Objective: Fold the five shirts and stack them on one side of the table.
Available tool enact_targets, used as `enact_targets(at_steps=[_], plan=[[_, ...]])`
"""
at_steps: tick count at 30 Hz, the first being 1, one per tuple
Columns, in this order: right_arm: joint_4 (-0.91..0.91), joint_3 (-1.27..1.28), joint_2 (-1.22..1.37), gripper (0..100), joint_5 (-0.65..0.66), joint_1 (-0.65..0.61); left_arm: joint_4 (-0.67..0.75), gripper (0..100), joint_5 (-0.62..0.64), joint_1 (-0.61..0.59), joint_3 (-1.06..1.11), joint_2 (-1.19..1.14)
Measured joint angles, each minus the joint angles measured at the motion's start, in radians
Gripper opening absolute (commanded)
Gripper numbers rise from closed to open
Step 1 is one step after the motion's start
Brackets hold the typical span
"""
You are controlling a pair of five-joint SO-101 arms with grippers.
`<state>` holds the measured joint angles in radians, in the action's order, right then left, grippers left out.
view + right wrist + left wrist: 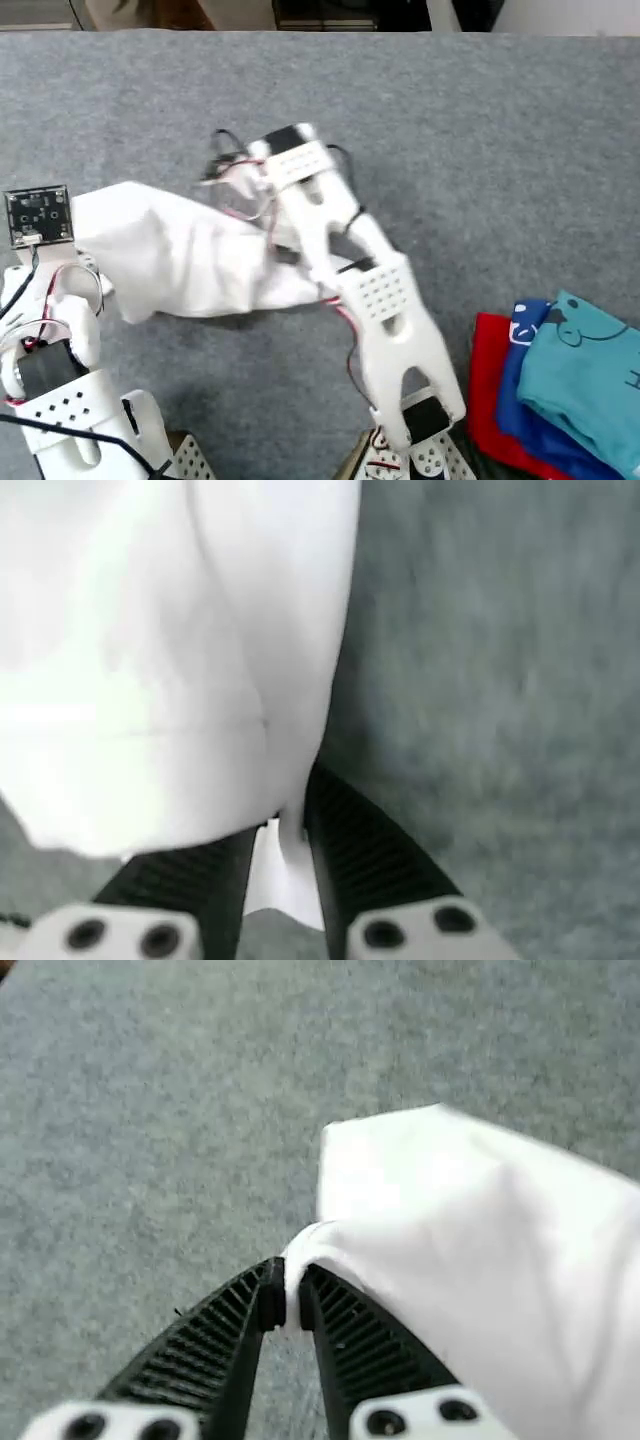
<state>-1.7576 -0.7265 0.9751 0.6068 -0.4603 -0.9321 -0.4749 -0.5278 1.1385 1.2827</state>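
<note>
grey felt-covered table (500, 120) with a crumpled white cloth shirt (180, 255) bunched left of centre between the two arms, possibly partly lifted off the surface. a folded stack of red, blue and teal shirts (560, 390) sits at the table's near right edge, well apart from it. left gripper (290, 1280) is pinched tight on a fold of the white cloth; right gripper (290, 810) is nearly closed, with cloth caught between its fingers.

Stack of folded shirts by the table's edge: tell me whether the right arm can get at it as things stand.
Probably not yet: the right pincer is shut on the white shirt, away from the stack. Bare table lies between them, so after letting go, likely yes.
</note>
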Motion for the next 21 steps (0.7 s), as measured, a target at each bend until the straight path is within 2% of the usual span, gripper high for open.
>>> enact_targets(at_steps=[8,10,15,21], plan=[[-0.002,0.256,-0.14,0.9,0.215,0.321,0.0,2,0.0,0.094,0.112,0.0],[-0.002,0.313,-0.184,6.1,0.262,0.377,0.0,2,0.0,0.124,0.123,0.0],[-0.002,0.445,-0.327,31.4,0.362,0.43,0.025,2,0.0,0.153,0.147,0.0],[-0.002,0.577,-0.597,33.8,0.4,0.431,0.078,2,0.0,0.155,0.178,0.0]])
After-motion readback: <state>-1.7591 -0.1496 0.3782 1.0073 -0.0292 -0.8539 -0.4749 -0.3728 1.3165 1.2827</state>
